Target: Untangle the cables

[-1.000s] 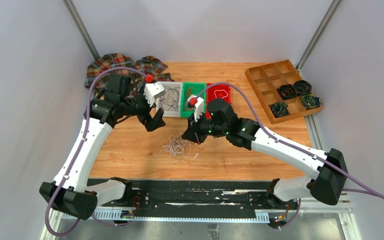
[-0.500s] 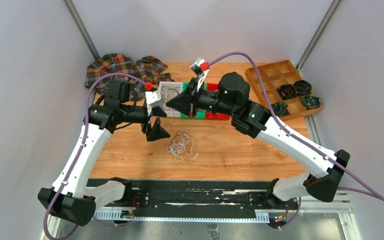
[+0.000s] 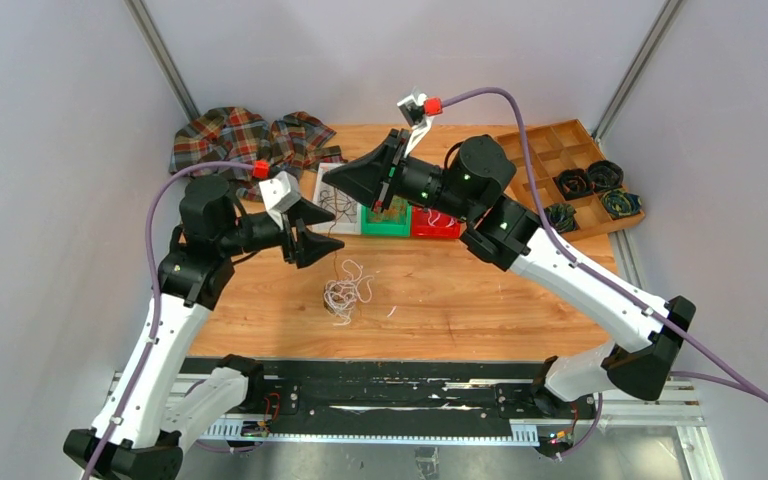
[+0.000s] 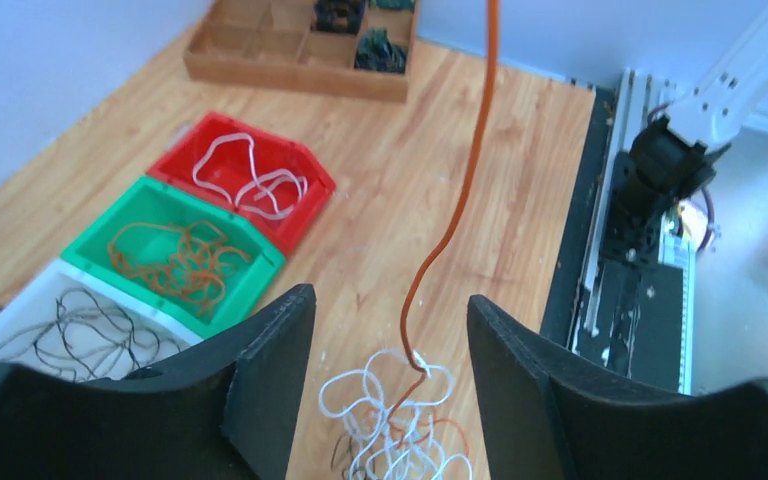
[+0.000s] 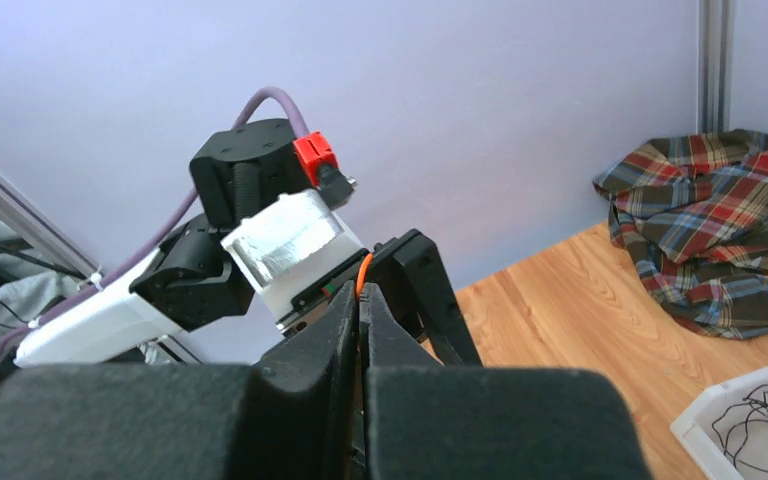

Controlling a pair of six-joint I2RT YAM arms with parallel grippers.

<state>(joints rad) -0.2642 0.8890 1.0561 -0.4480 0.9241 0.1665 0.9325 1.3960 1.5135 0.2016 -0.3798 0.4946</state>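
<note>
We look down on two arms reaching over a wooden bench. Nearest their bases, a small cable bunch lies on the bare wood at centre; it is mostly white loops with some orange and black. Just beyond it, to the left, hovers the left tool, its two black fingers standing apart and gripping nothing. One orange cable rises taut from the bunch to the right tool, which is raised above the bins, closed tight and pinching that cable at its tips. Behind the bunch three bins sit side by side: a white bin with black cables, a green bin with orange ones and a red bin with white ones. At far right is a divided wooden tray holding dark coils. At far left lies a plaid cloth.
</note>
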